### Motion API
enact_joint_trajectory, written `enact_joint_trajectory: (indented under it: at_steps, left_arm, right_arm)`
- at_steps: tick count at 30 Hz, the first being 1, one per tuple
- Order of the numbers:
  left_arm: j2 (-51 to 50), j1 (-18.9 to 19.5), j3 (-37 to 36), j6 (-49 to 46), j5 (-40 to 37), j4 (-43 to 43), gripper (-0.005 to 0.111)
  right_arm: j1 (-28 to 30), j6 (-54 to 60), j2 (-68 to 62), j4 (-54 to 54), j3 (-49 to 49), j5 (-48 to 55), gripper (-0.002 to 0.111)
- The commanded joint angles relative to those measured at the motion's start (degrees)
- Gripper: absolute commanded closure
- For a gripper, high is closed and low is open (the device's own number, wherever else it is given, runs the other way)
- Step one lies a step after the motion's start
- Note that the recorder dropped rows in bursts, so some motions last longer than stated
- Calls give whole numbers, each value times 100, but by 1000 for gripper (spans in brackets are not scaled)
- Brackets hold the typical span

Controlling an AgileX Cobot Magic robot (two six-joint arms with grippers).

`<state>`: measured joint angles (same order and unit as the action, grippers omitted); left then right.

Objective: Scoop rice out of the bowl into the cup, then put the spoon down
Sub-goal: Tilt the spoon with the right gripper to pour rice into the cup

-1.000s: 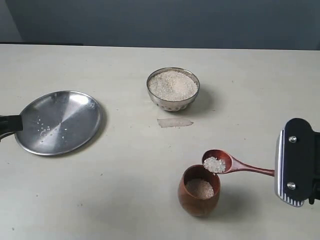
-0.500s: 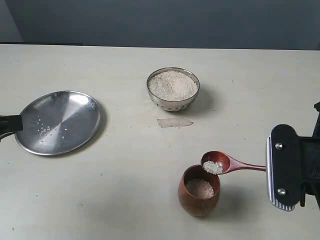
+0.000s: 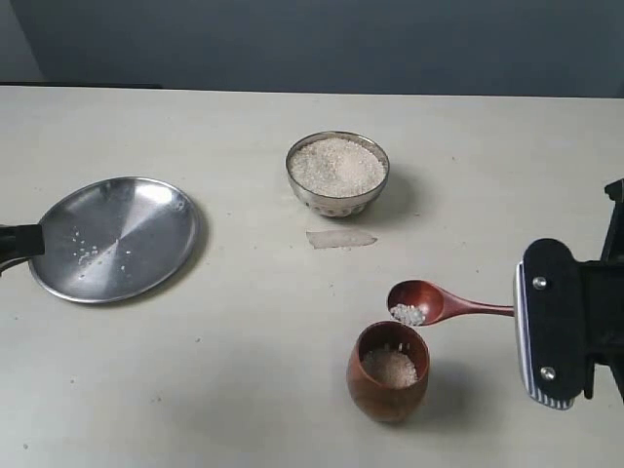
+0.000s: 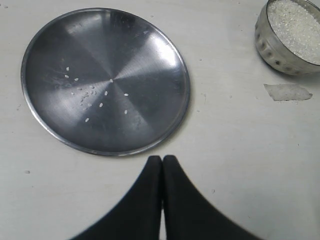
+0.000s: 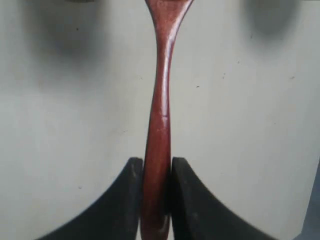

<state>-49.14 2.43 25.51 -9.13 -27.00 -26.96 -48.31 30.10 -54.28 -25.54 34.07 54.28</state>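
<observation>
Raised clear of the wooden cup (image 3: 388, 385), just above and beyond its rim: the wooden spoon (image 3: 444, 303), oval bowl tipped toward the cup's mouth, a small clump of rice (image 3: 408, 314) at the lower lip. Handle running off to the right, clamped near its end by the right pincer (image 5: 157, 170), both fingers (image 5: 125, 205) pressed flat against the wood.

Inside the cup, a pale layer of rice well below the rim, a few grains showing against the inner wall. Cup upright near the front edge of the surface (image 3: 224, 390), with open room on every side.

Farther back and well apart, the steel bowl (image 3: 336, 207), heaped with rice nearly to its rim. Just in front of it, a thin pale scrap (image 3: 340, 238) lying flat, touching neither bowl nor cup.

Wide bare stretch between bowl and cup, and from both across to the steel plate (image 4: 145, 60) on the left. Near the plate's centre, a scatter of loose grains (image 4: 90, 95).

Beside the plate's edge, the left pincer (image 4: 162, 162), closed tip to tip on nothing, tips just short of the rim in the left wrist view.
</observation>
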Motion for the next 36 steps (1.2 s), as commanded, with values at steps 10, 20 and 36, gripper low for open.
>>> enact_joint_trajectory:
  at_steps: [10,20,36]
  left_arm:
    - [-19,-33,22,-5,3,5,106]
    - [-19,-33,22,-5,3,5,106]
    - [-19,-33,22,-5,3,5,106]
  right_arm:
    - [-416,32,-19,-480,-7,274,109]
    - [-740,21,-19,-730,-7,304,109]
    - [-1012,-33,-19,-1017,-7,492,109]
